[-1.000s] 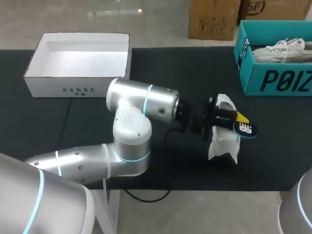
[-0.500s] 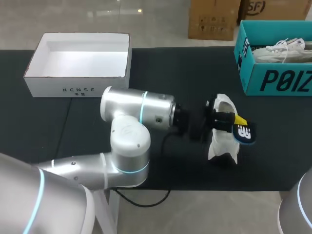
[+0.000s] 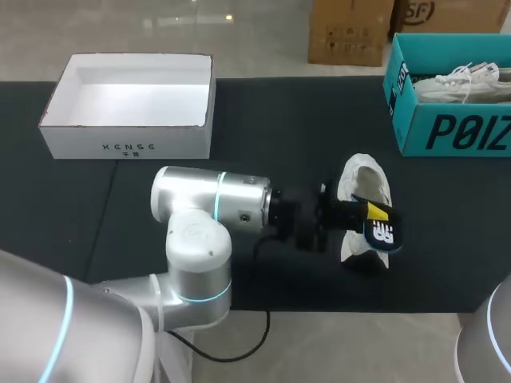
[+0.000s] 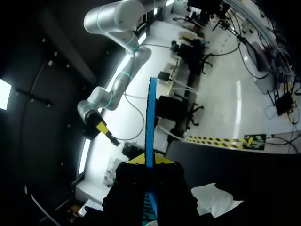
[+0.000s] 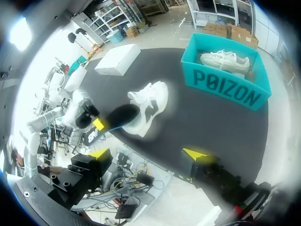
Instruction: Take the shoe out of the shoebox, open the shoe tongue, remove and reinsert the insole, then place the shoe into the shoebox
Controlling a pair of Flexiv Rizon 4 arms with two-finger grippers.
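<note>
A white shoe [image 3: 361,182] lies on the black table, right of centre, and also appears in the right wrist view [image 5: 149,104]. My left gripper [image 3: 374,211] hovers over its near end, shut on a dark insole [image 3: 383,233] with blue edge and white logo. The left wrist view shows that insole edge-on as a blue strip [image 4: 151,117] rising from between my left gripper's [image 4: 146,161] yellow tips, with the shoe [image 4: 214,200] below. My right gripper [image 5: 148,154] hangs high over the table's right front, open and empty. The white shoebox [image 3: 128,144] sits empty at back left.
A teal shoebox [image 3: 447,132] holding another white shoe [image 3: 463,80] stands at the back right edge. My left arm's bulky joints [image 3: 207,215] fill the front middle of the table. The teal box [image 5: 225,92] and white box [image 5: 117,59] both appear in the right wrist view.
My left arm has drawn back toward the left and front, carrying the insole with it. More of the shoe's opening now shows. The right arm has not moved.
</note>
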